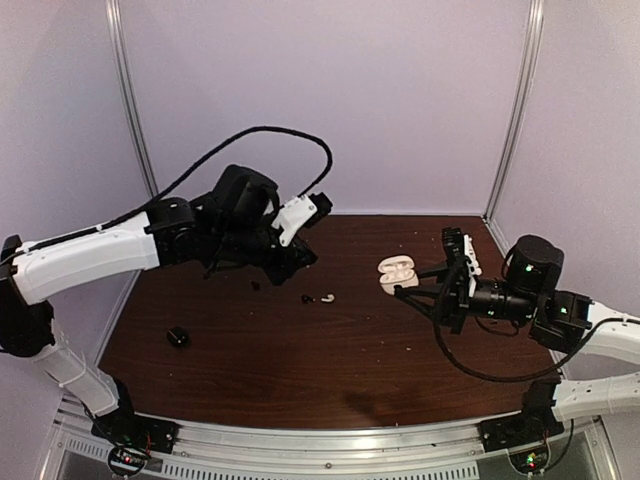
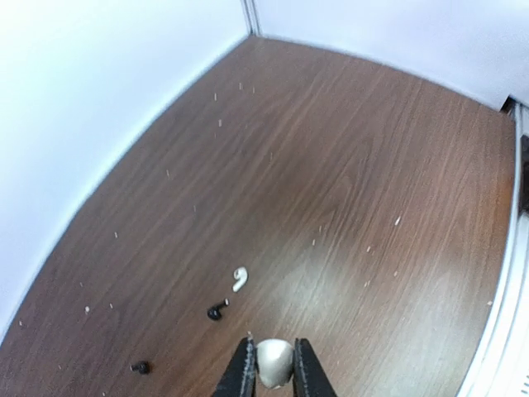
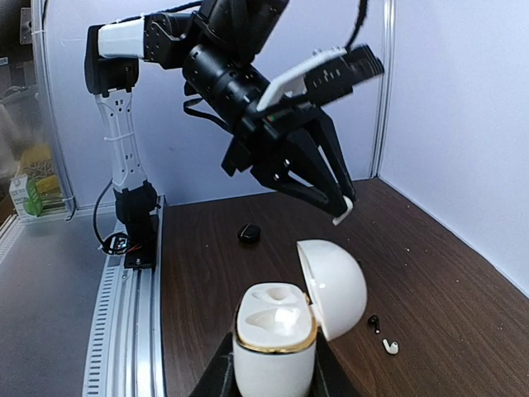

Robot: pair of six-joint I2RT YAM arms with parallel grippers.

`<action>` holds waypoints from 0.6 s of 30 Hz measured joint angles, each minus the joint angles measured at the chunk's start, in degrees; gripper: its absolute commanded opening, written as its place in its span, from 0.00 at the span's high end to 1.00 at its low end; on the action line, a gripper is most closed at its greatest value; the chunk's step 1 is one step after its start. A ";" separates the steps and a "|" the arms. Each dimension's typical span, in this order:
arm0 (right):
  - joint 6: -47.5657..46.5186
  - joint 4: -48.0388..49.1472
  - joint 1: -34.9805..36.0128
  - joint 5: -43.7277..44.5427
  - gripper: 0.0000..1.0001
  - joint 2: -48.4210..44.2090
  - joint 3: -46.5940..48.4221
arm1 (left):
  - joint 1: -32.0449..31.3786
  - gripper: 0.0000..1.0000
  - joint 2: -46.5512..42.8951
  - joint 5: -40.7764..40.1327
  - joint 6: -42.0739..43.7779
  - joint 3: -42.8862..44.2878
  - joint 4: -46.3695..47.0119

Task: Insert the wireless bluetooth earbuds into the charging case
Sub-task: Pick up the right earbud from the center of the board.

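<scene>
My left gripper (image 2: 274,342) is shut on one white earbud (image 2: 274,365) and holds it above the table. In the right wrist view that earbud (image 3: 345,211) sticks out of the left gripper's tips, over the case. A second white earbud (image 2: 240,278) lies on the wood beside a black earbud (image 2: 216,311); another black earbud (image 2: 140,366) lies further off. My right gripper (image 3: 273,379) is shut on the white charging case (image 3: 275,327), held upright with its lid (image 3: 335,285) swung open and both wells showing bare. From above, the case (image 1: 395,270) is right of the left gripper (image 1: 303,262).
A small black case (image 1: 178,337) lies on the dark wooden table (image 1: 330,370) at the front left. White walls close the back and sides, and a metal rail (image 1: 330,435) runs along the near edge. Pale specks dot the wood.
</scene>
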 measured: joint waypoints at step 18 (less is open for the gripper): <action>-3.37 27.39 0.46 0.68 1.00 8.61 -5.53 | -8.63 0.91 -17.25 10.43 6.40 -12.81 32.54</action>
